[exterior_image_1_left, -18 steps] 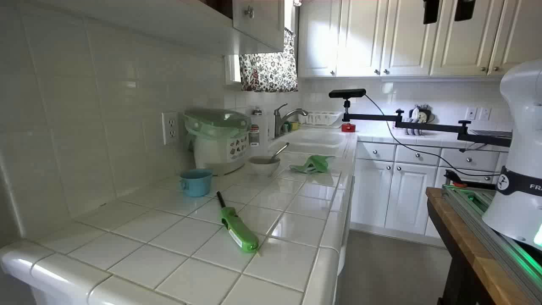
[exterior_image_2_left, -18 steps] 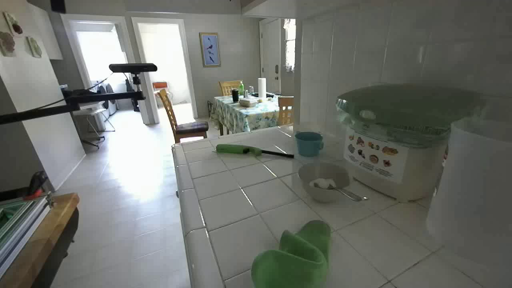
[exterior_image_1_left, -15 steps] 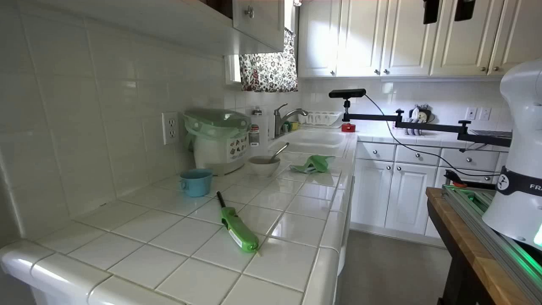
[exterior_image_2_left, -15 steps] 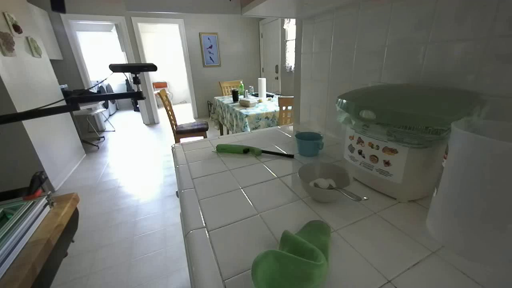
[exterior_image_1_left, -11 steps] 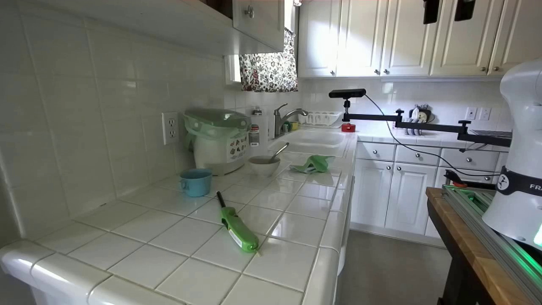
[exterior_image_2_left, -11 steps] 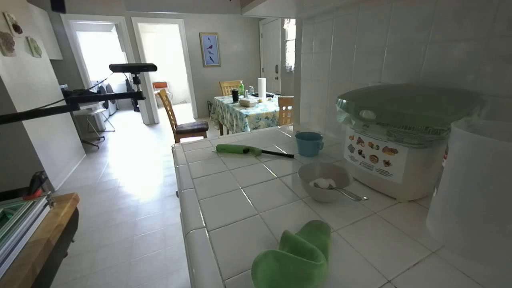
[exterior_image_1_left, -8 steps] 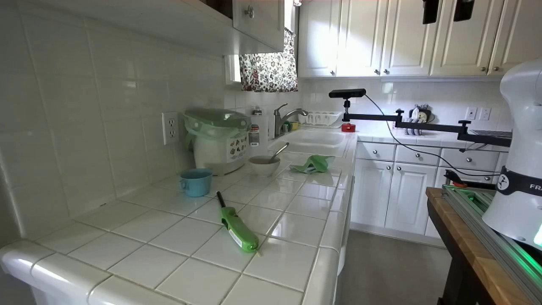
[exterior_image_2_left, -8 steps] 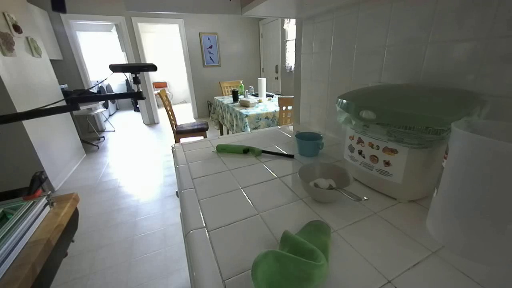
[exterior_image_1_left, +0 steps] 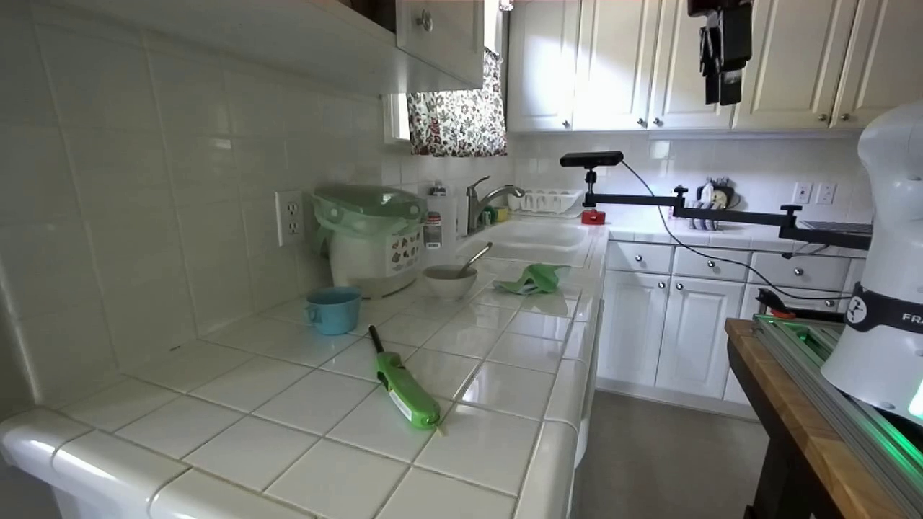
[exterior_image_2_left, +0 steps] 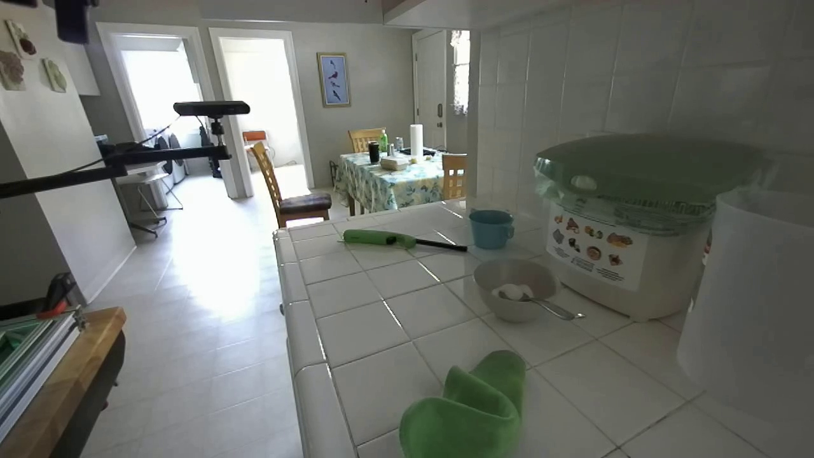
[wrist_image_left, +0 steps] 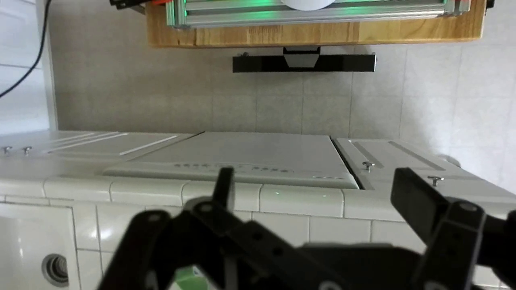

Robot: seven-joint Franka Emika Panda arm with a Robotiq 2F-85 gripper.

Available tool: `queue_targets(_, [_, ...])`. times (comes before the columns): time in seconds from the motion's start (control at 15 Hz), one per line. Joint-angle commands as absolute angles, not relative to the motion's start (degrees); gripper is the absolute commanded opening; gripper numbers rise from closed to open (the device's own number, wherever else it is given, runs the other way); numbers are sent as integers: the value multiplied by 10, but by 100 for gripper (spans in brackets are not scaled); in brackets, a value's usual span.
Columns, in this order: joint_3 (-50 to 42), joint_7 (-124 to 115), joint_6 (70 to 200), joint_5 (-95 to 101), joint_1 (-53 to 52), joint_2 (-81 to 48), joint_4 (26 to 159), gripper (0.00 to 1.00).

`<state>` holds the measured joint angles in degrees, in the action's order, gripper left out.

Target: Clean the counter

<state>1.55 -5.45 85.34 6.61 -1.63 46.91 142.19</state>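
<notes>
The white tiled counter (exterior_image_1_left: 346,461) runs along the wall in both exterior views (exterior_image_2_left: 375,327). A crumpled green cloth (exterior_image_1_left: 537,280) lies on it near the sink, and also shows in an exterior view (exterior_image_2_left: 474,413) and partly behind my gripper in the wrist view (wrist_image_left: 189,280). A green lighter (exterior_image_1_left: 407,393), a blue cup (exterior_image_1_left: 334,311) and a bowl (exterior_image_1_left: 448,285) holding a spoon and white lumps (exterior_image_2_left: 514,292) stand on the counter. My gripper (wrist_image_left: 314,185) is open and empty, high above the counter; it shows at the top of an exterior view (exterior_image_1_left: 721,86).
A green-lidded white container (exterior_image_1_left: 371,249) stands against the tiled wall, with a white cylinder (exterior_image_2_left: 750,305) beside it. The sink (exterior_image_1_left: 541,234) lies beyond the cloth. A camera on a black bar (exterior_image_1_left: 728,215) reaches out from the wood-edged robot table (exterior_image_1_left: 800,404). Cabinets hang overhead (exterior_image_1_left: 447,43).
My gripper has come down and to the left in an exterior view, and its fingers now overlap there as it turns. It is also lower in the other exterior view. The counter items have not moved.
</notes>
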Motion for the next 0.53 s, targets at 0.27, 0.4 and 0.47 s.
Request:
queue_targets(0.27, [-91, -39, 929, 136, 95, 529, 1520, 100])
queue_targets(0.4, [-97, -34, 940, 142, 112, 532, 1528, 100])
queue_targets(0.47, [-90, -36, 939, 140, 107, 532, 1527, 100])
